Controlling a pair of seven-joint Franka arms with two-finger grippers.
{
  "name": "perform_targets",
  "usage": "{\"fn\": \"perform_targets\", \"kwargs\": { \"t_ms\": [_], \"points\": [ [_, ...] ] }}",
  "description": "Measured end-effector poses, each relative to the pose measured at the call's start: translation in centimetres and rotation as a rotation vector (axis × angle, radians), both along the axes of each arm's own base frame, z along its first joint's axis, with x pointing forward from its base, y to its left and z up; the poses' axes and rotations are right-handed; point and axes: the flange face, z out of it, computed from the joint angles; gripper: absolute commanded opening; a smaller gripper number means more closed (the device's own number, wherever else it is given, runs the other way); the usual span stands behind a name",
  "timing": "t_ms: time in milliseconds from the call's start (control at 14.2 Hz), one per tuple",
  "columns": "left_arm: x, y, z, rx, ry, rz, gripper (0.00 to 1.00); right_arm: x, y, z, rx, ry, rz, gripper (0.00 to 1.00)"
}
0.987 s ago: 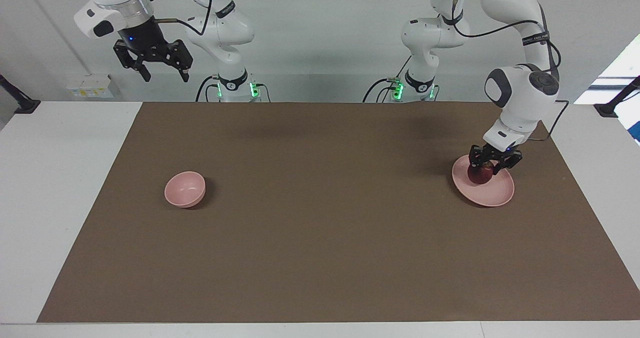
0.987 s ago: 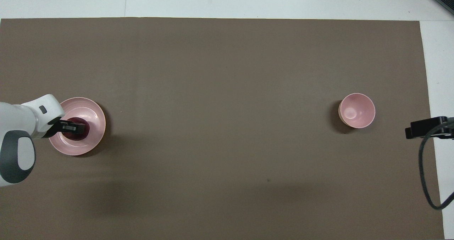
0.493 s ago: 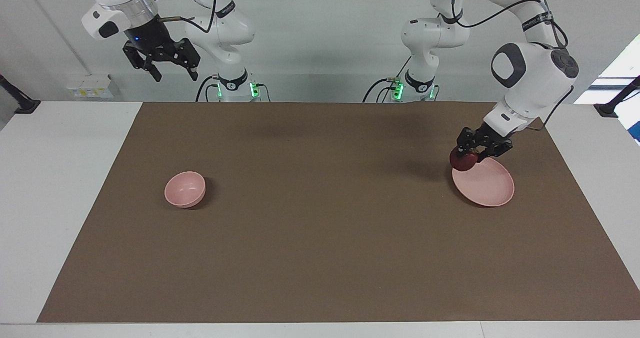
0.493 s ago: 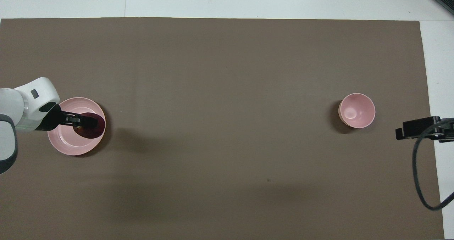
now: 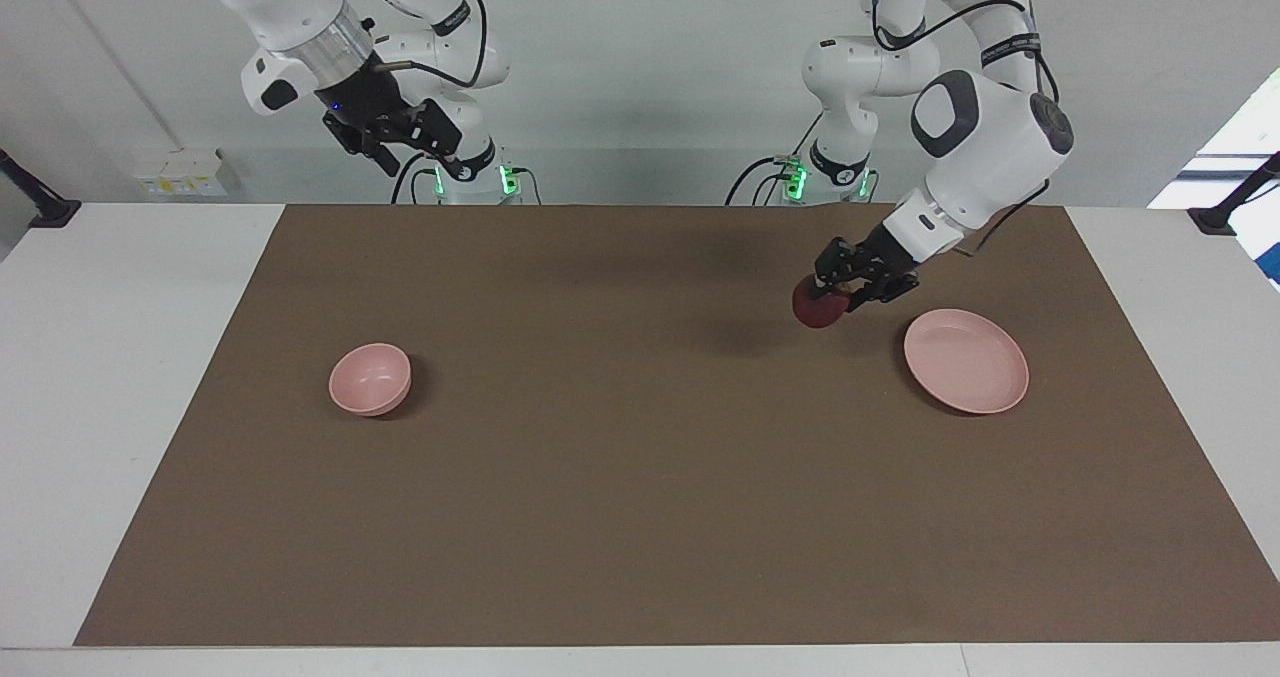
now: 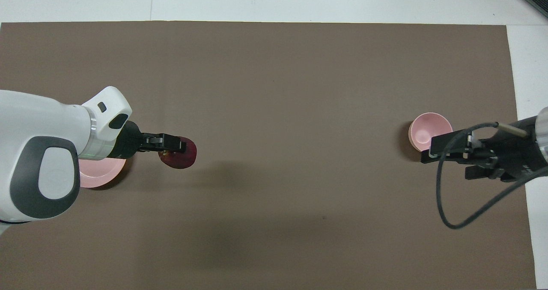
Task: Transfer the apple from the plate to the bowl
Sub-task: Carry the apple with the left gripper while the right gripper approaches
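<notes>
Midway through the transfer, the left end effector [image 5: 838, 295] is clamped on the small dark red apple [image 5: 820, 307], which hangs in the air over the bare brown mat [image 5: 640, 517], clear of the flat pale pink plate [image 5: 966, 361] that now lies empty toward the left arm's end of the worktop [image 5: 140, 357]. In the overhead view the same end effector [image 6: 173, 144] reaches out from the white wrist with the apple [image 6: 180, 156] at its tip, and only a sliver of the plate [image 6: 100, 174] shows beneath the arm. Judged from this, the pick-up and lift-off count as done, while the carry across the mat, the lowering and the release remain. The small deep pink bowl [image 5: 370, 379] stands empty toward the right arm's end of the worktop, well apart from the apple, so most of the travel appears to lie ahead. The right end effector [image 5: 392, 143] is raised near its own base with its fingers apart and holding nothing; in the overhead view it [image 6: 441, 148] partly covers the bowl [image 6: 424, 131], though the facing view shows it high above the worktop and not touching. A handover between the arms is possible, but cannot be told from these pictures.
</notes>
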Motion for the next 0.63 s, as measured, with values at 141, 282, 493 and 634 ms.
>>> {"fn": "perform_targets", "kwargs": {
  "t_ms": [141,282,493,634],
  "points": [
    [-0.6,-2.9,0.8,-0.082,0.031,0.034,0.0,0.2,1.3,-0.6,0.058,0.046,-0.085,1.0],
    [-1.0,-4.5,1.3,-0.179,0.062,0.067,0.0,1.0,2.0,-1.4,0.119,0.096,-0.196,1.0],
    [-1.5,-6.5,2.1,-0.285,0.086,0.095,0.0,2.5,3.1,-3.7,0.188,0.196,-0.33,1.0],
    [-1.7,-7.4,3.0,-0.351,0.084,0.133,0.0,3.4,3.7,-4.8,0.227,0.256,-0.406,1.0]
  ]
}}
